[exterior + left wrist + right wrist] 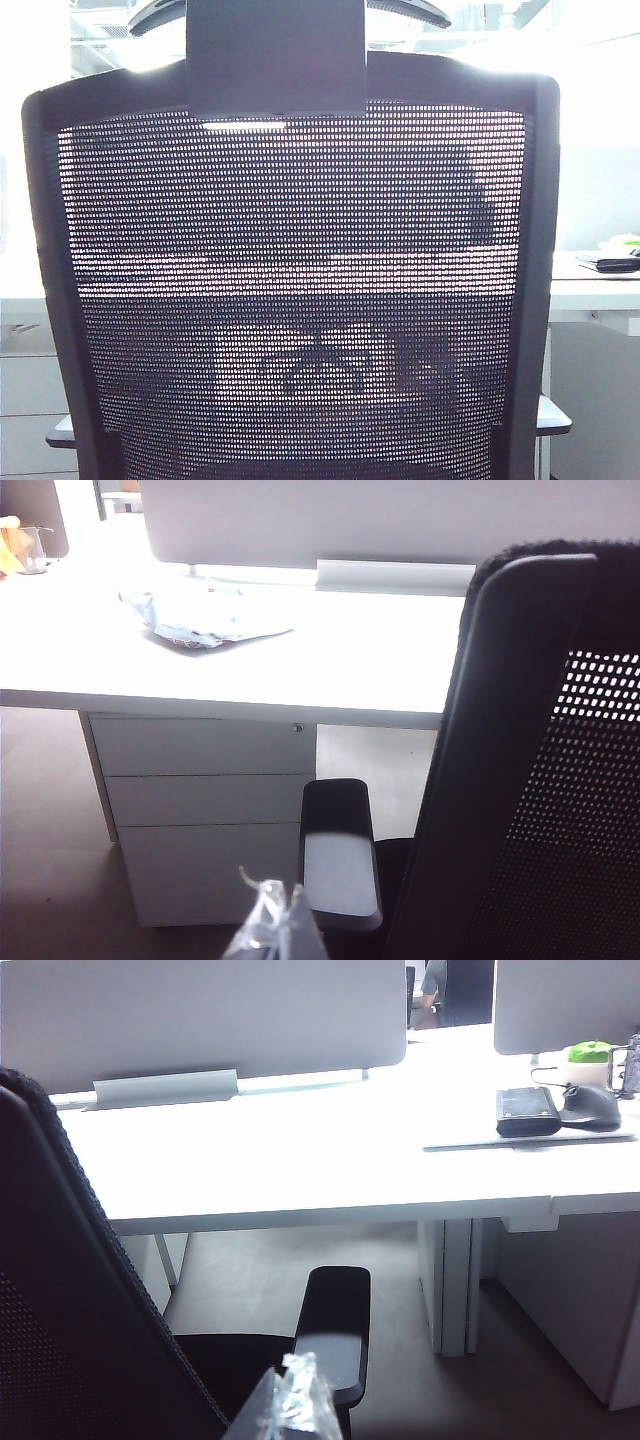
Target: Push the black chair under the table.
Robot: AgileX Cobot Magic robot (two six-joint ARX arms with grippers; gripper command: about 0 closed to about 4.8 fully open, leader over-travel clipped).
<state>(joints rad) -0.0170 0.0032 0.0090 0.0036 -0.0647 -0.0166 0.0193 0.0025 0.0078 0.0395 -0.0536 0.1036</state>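
- The black chair [290,280] fills nearly the whole exterior frame, mesh back toward the camera; headrest block top centre.
- The table [590,292] shows thru the mesh and as a white strip at mid right. The chair sits in front of it, not yet tucked under, as I read it.
- Left gripper [272,925]: only a shiny tip at bottom centre of the left wrist pic, just beside the armrest [340,850]. Can't tell if it's wide or narrow.
- Right gripper [290,1400]: same, a tip at bottom centre near the other armrest [335,1330]. Spread not readable; neither seems to hold anything.
- Drawer unit [200,810] stands under the desk, left-centre of that pic.
- Step: approach/early push, I'd judge.
- Next: you need both arms pressing the back frame evenly, straight fwd, so the seat goes btwn the drawer unit and the table leg [455,1285].
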